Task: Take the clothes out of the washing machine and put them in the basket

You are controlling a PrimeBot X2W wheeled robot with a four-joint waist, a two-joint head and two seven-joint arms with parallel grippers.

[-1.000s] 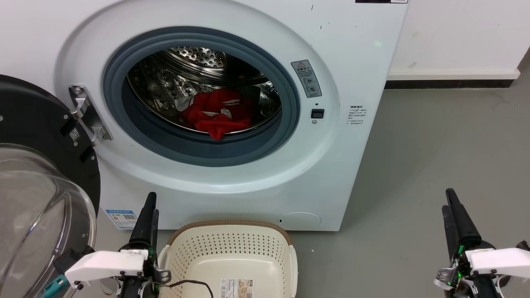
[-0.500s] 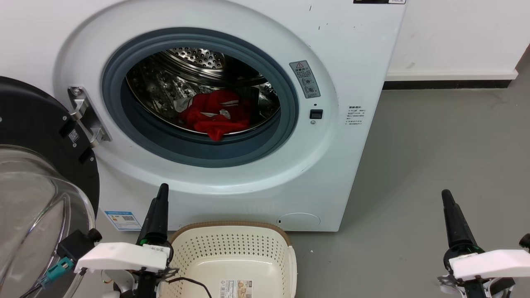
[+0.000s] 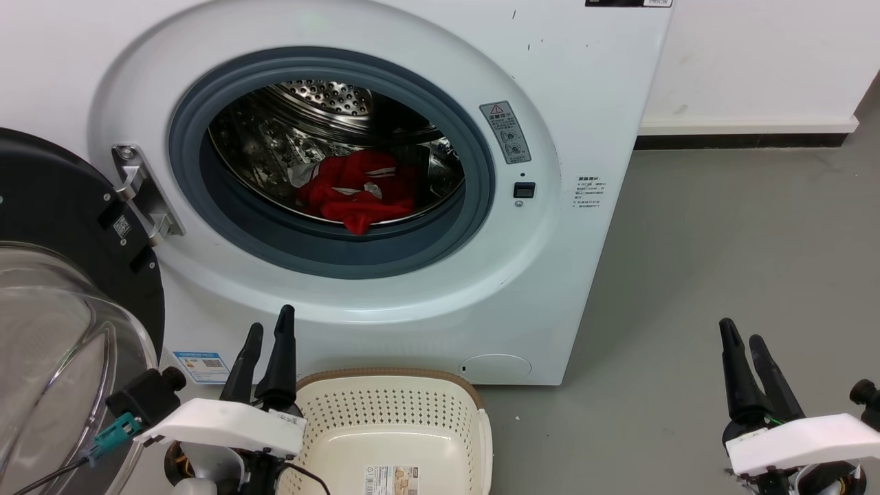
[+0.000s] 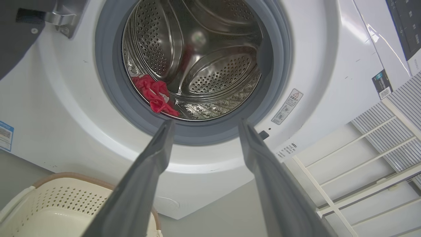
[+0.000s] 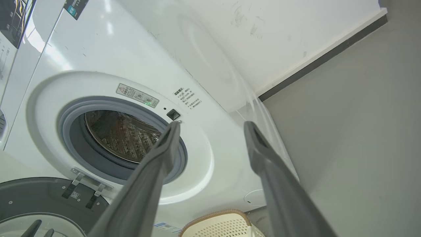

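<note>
The red clothes [image 3: 357, 190] lie bunched at the front of the steel drum inside the white washing machine [image 3: 584, 124], whose door [image 3: 62, 289] hangs open at the left. From the left wrist the clothes [image 4: 154, 94] show just past the grey rim. The cream basket [image 3: 392, 405] stands on the floor below the porthole, and its rim [image 4: 65, 177] shows lower left. My left gripper [image 3: 268, 326] is open, low, beside the basket's left edge, fingers pointing up at the machine. My right gripper [image 3: 741, 330] is open over bare floor at the right, far from the drum.
Grey floor [image 3: 722, 240] spreads to the right of the machine up to a white wall with a dark skirting [image 3: 742, 141]. The open glass door takes up the left side. A white slatted frame [image 4: 378, 158] shows at the right of the left wrist view.
Both grippers have stayed open. The left one has shifted right toward the basket's edge and risen a little; the right one has risen slightly and moved left.
</note>
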